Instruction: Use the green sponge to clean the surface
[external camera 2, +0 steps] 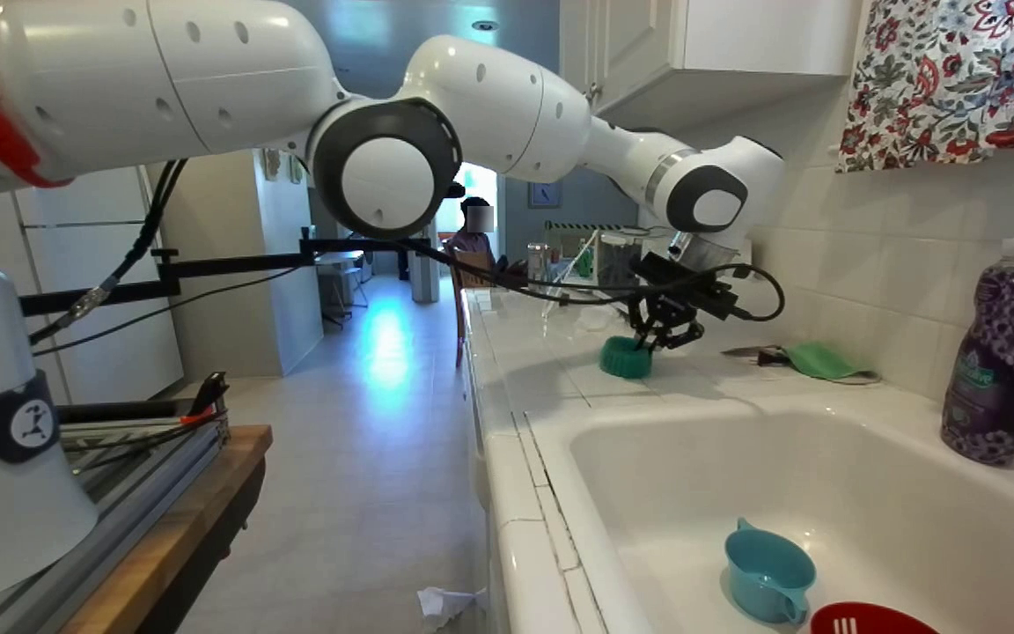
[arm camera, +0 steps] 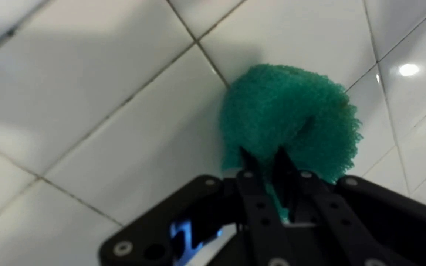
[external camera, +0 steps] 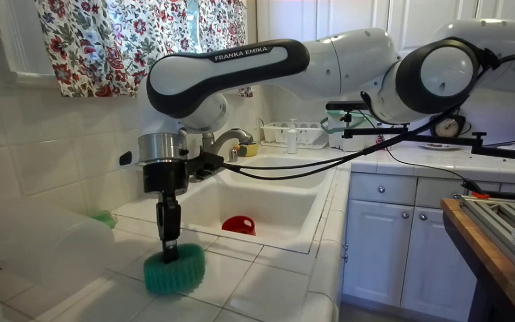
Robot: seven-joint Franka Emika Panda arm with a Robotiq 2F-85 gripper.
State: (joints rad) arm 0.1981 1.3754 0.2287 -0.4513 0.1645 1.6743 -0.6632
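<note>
The green sponge (external camera: pixel 175 276) is a round teal scrubber over the white tiled surface (external camera: pixel 280 277). It also shows in an exterior view (external camera 2: pixel 625 359) and in the wrist view (arm camera: pixel 287 99). My gripper (external camera: pixel 170 254) points down with its fingertips pressed into the top of the sponge. In the wrist view the fingertips (arm camera: pixel 261 150) stand close together with green sponge between them. The sponge is on the tiles (arm camera: pixel 150 136) or very close above them; its underside is hidden. The gripper also shows from behind the sink (external camera 2: pixel 648 339).
The white sink (external camera: pixel 257 201) lies beside the surface, with a red cup (external camera: pixel 239 224) and a blue cup (external camera 2: pixel 768 572) inside. A translucent container (external camera: pixel 56 246) stands near the wall. A green item (external camera 2: pixel 824 361) and a purple soap bottle (external camera 2: pixel 995 361) stand along the wall. The faucet (external camera: pixel 233 135) is near the arm.
</note>
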